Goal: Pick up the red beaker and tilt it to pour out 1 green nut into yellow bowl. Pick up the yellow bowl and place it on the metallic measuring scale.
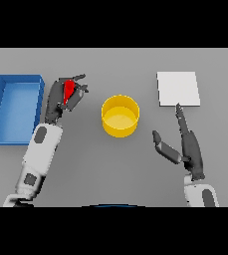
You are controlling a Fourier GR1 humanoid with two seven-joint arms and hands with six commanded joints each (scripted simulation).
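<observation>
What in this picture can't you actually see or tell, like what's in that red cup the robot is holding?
- Red beaker, head view: mostly covered by the left hand curled round it; its opening and contents are hidden, so no green nut can be seen.
- Yellow bowl: looks empty, though a small nut might not show.
- Metallic measuring scale: only a plain pale square; no display visible.
- Right hand: open beside the scale; whether its fingertip touches it is unclear.
</observation>
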